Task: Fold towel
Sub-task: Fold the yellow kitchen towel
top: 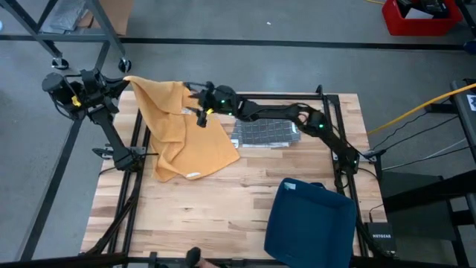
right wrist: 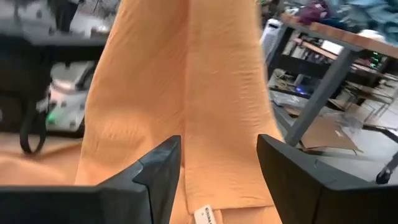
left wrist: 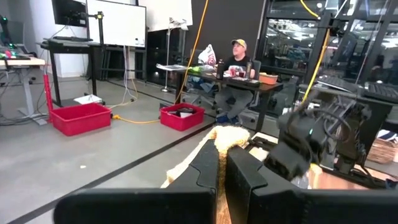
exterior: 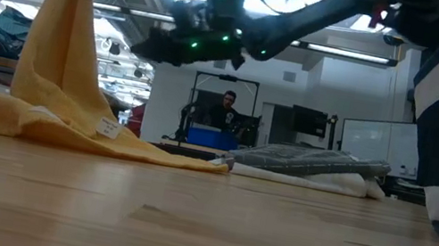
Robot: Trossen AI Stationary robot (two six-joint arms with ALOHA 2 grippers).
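High view has the towel at about 10 o'clock on the wood table, one corner pinched tight in the left hand and hoisted, the rest draped down in a crumpled sheet. Right hand sits over its 3 o'clock edge with fingers partly open, holding nothing. Looks like light, floppy orange terry with a small white tag; I'd grab a free hem corner, not the middle.

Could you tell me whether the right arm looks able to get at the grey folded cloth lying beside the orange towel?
Probably yes. The right pincer hangs open over the orange towel, and the grey folded cloth lies uncovered right under that same arm, with nothing on top of it.
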